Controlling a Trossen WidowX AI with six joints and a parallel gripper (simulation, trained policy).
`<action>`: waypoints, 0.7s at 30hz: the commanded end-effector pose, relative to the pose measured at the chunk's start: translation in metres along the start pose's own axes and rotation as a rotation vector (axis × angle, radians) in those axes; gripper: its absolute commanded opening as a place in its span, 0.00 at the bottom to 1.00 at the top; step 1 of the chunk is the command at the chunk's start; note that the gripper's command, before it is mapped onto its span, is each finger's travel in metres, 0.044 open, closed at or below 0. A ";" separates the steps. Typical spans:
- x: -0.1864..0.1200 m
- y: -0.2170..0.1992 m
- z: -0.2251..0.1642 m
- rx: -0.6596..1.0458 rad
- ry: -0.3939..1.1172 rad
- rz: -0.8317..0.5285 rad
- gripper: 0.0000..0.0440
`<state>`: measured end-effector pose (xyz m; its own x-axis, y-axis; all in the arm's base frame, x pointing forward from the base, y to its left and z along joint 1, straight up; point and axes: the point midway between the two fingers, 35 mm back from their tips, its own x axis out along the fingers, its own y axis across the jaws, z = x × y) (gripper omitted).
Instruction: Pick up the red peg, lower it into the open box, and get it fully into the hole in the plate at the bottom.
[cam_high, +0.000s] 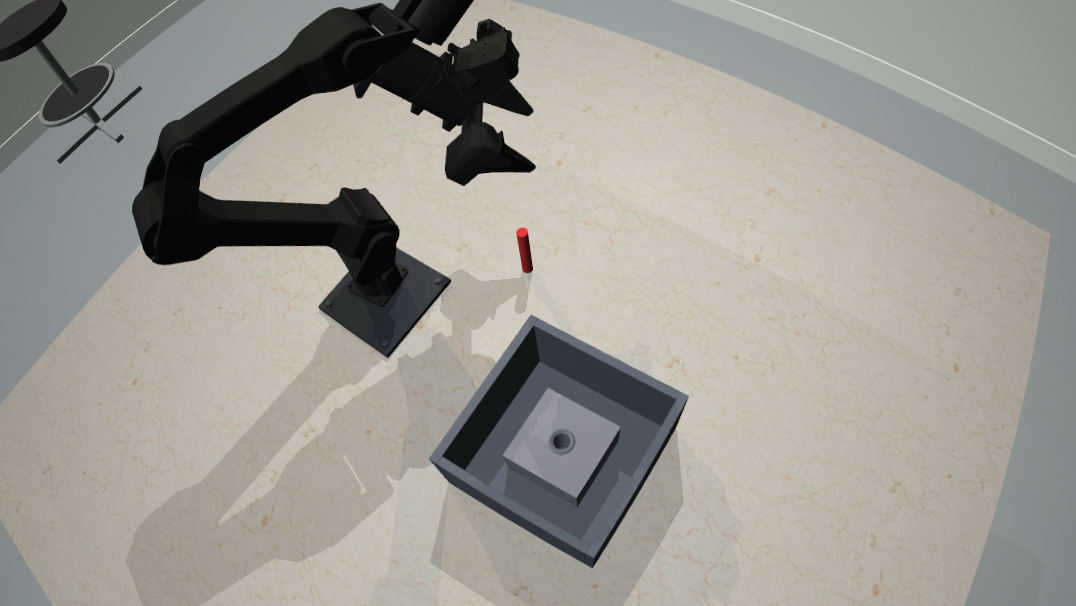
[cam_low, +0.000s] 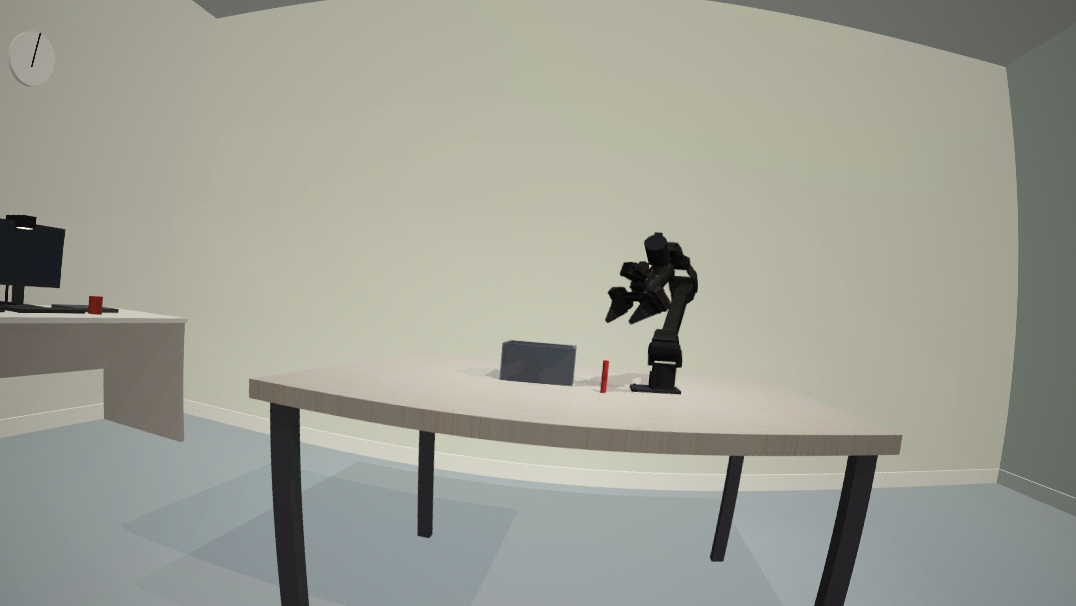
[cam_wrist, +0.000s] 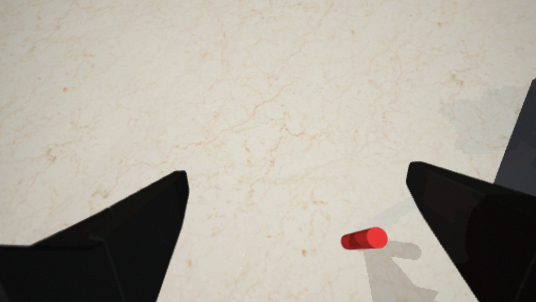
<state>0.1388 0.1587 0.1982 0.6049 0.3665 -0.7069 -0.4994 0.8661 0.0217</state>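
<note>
The red peg (cam_high: 524, 251) (cam_low: 604, 376) (cam_wrist: 365, 238) stands upright on the table, between the arm's base and the box. My gripper (cam_high: 533, 140) (cam_low: 618, 322) (cam_wrist: 298, 176) is wide open and empty, well above the table and the peg. In the wrist view the peg shows low, nearer the right finger. The open grey box (cam_high: 489, 391) (cam_low: 537, 363) stands on the table. The light plate (cam_high: 560, 481) lies on its floor, and its round hole (cam_high: 560, 441) is empty. The exterior view shows only the outside of the box.
The arm's dark base plate (cam_high: 387, 331) (cam_low: 655, 389) is on the table (cam_high: 828, 376) (cam_low: 572, 436), close to the peg. The box walls stand high around the plate. A dark box edge (cam_wrist: 520, 155) shows at the right of the wrist view. Arm shadows fall across the table.
</note>
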 end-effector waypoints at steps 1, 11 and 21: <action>0.004 -0.006 -0.005 0.088 0.056 -0.031 1.00; 0.017 -0.027 -0.027 0.375 0.221 -0.158 1.00; 0.031 -0.042 -0.046 0.672 0.359 -0.295 1.00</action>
<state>0.1494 0.1199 0.1473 0.3932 0.0779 -0.9162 0.1291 0.9819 0.1389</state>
